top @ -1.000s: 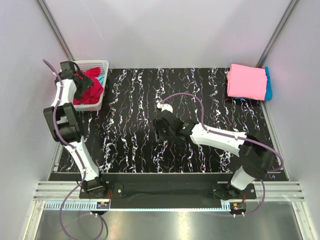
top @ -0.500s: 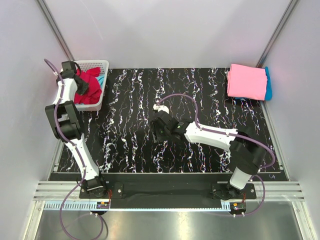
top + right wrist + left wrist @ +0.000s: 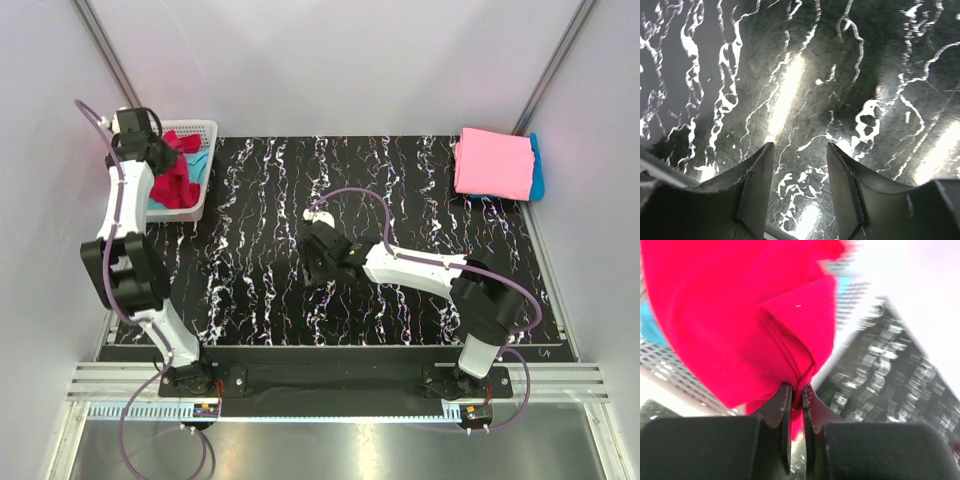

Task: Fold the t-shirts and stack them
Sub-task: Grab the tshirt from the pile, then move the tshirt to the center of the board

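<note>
Soft crimson t-shirt, bunched folds

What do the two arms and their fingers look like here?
The left arm and right arm both have white links, black joints and a looping purple cable. The left gripper has flat black fingers; the right gripper has dark grey, wedge-shaped ones.

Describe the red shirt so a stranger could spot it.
Look at the white basket in the table's far left corner. The red shirt is bunched there, pinched by the left gripper. It's the only crimson cloth, beside a turquoise one.
</note>
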Robot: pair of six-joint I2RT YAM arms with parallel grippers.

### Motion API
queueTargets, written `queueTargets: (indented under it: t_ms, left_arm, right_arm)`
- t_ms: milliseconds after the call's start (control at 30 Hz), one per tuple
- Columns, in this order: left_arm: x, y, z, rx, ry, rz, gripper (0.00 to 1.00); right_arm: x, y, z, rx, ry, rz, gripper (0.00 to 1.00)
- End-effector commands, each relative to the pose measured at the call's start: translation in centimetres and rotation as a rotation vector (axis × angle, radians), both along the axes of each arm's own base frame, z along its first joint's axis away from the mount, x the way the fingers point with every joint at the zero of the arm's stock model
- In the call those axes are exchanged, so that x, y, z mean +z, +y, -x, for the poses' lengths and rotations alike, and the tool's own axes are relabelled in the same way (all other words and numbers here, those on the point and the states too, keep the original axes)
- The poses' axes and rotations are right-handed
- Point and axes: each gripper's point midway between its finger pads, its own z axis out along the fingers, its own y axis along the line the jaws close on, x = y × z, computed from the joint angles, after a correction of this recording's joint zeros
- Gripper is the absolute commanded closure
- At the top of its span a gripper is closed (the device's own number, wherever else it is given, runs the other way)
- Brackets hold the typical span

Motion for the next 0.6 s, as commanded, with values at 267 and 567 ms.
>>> queueTargets:
  t_ms: [267, 567]
  left_arm:
    - [19.4, -17.7, 5.9, -0.496, -0.478, -0.202, 1.0]
    - [23.7, -30.4, 15.9, -0.952, -0.597, -0.223, 1.0]
  right_arm:
    - [5.4, -11.4, -6.1, -0.558, -0.192, 0.125, 0.49]
    - [12.7, -21.8, -6.9, -0.791, -0.35, 0.053, 0.48]
